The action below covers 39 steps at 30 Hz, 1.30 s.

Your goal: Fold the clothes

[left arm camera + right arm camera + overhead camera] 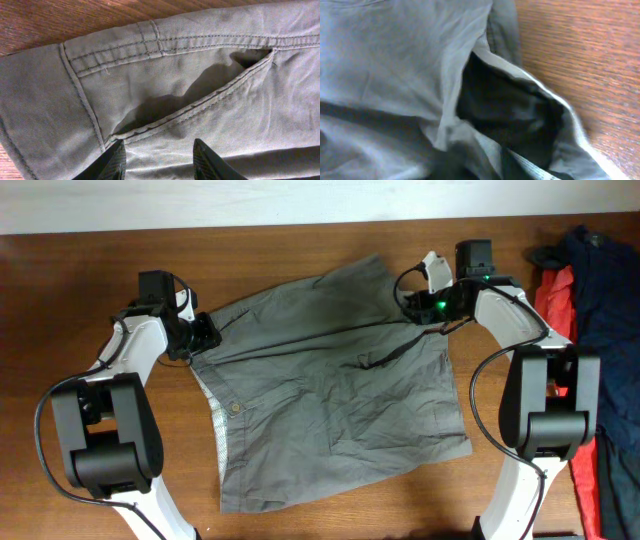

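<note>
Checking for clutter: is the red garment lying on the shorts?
No, the red garment lies far right on the table, apart from the shorts.

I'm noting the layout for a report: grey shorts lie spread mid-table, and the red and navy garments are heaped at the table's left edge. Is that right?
Not quite. The red garment and navy garments are heaped at the table's right edge, not the left; the overhead view shows it. The shorts do lie spread mid-table.
</note>
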### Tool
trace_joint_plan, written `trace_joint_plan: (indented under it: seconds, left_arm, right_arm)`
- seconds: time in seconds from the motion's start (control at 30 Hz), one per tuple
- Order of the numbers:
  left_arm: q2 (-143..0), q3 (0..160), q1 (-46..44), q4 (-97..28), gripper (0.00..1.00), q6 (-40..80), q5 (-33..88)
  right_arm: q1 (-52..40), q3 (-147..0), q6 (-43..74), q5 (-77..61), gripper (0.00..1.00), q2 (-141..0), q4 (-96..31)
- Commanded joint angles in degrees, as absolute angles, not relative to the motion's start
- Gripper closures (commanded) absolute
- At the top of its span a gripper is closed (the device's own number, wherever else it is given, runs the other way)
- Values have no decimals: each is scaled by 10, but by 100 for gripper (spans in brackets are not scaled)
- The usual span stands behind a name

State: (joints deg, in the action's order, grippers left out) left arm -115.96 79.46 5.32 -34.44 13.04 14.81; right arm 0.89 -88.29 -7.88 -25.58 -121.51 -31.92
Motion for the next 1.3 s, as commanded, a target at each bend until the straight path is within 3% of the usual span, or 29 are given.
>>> trace_joint_plan:
  seconds: [0.0, 0.3, 0.5, 0.53, 0.57, 0.63, 0.87, 0.9, 1.0, 1.13, 1.27]
  left_arm:
    - [-1169, 807, 58, -343, 57, 123, 157]
    - [-1169, 808, 58, -345, 56, 123, 157]
    - [-1169, 808, 58, -343, 56, 123, 157]
    - [-1169, 808, 58, -342, 56, 123, 157]
    - [-1169, 808, 58, -343, 56, 123, 157]
    - [-1169, 808, 58, -343, 56, 123, 157]
    - [-1169, 808, 58, -350, 55, 113, 157]
    - [-1169, 809, 58, -352, 51, 105, 157]
    - [-1169, 815, 58, -363, 49, 93, 159]
    - [-1169, 832, 58, -383, 47, 65, 194]
    - [-1169, 845, 58, -401, 45, 45, 206]
  right_arm:
    - [4, -902, -81, -266, 96, -1218, -320]
    - [59, -972, 58, -309, 96, -1186, -299]
    - [79, -966, 67, -267, 95, -1191, -321]
    - [79, -966, 66, -261, 87, -1193, -324]
    - [79, -966, 62, -261, 62, -1194, -327]
    - [79, -965, 58, -258, 49, -1194, -328]
    - [95, -966, 58, -249, 44, -1193, -351]
    - [95, -966, 53, -249, 43, -1193, -357]
    - [92, -966, -10, -244, 41, -1193, -380]
    - [90, -965, -18, -152, 27, -1194, -417]
    - [94, -965, -10, -119, 33, -1194, -452]
